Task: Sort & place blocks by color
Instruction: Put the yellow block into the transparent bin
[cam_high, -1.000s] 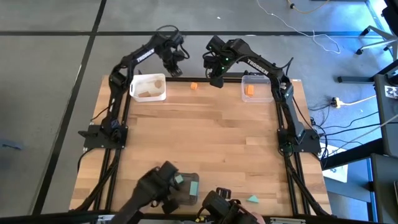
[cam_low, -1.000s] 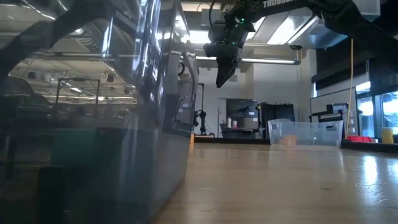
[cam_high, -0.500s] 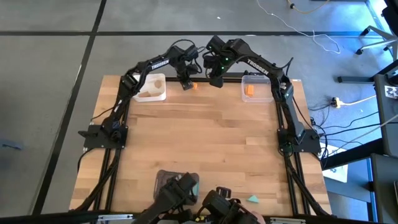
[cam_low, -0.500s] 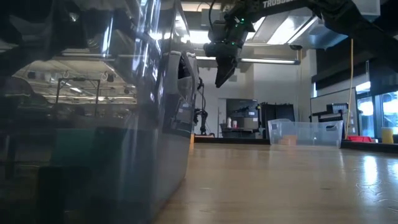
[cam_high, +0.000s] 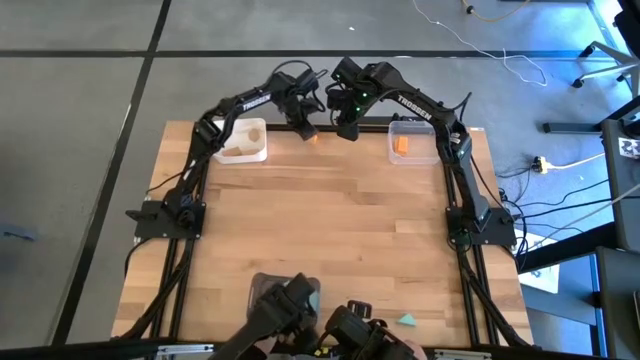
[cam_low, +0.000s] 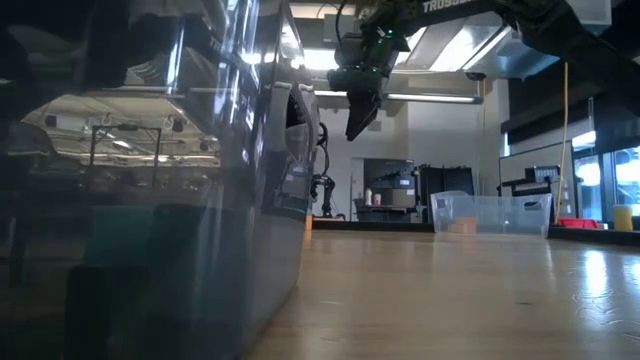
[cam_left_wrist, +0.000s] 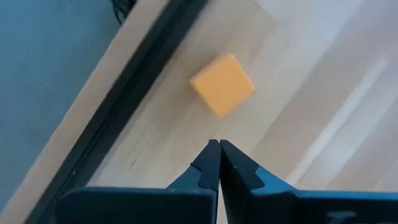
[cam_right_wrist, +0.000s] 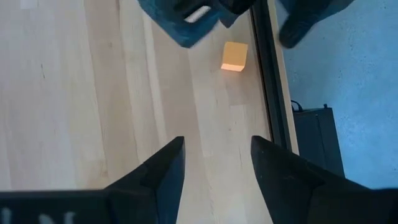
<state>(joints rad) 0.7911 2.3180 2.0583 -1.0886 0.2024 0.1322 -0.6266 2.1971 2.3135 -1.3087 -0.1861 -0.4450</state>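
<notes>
A small orange cube (cam_left_wrist: 222, 84) lies flat on the table near its far edge (cam_high: 314, 139). My left gripper (cam_left_wrist: 219, 145) hovers just on the cube's near-left side, fingers shut and empty (cam_high: 302, 127). My right gripper (cam_right_wrist: 216, 146) is open and hangs in the air a little to the right of the cube (cam_high: 347, 128), high above the table in the low view (cam_low: 360, 118). The cube also shows in the right wrist view (cam_right_wrist: 234, 56). An orange block (cam_high: 402, 145) rests in the clear tray (cam_high: 430, 155). Pale wood blocks (cam_high: 243, 148) lie in the white tray (cam_high: 216, 146).
A dark grey tray (cam_high: 268, 284) with a teal block (cam_high: 312, 300) sits at the near edge; its wall (cam_low: 200, 200) fills the left of the low view. A teal wedge (cam_high: 407, 320) lies to its right. The black far edge rail (cam_left_wrist: 124, 112) runs just beyond the cube.
My left gripper has swung from beside the white tray toward the table's right along the far edge and now stands by the orange cube, most of the move in the first half second. The right arm and the blocks have kept still.
</notes>
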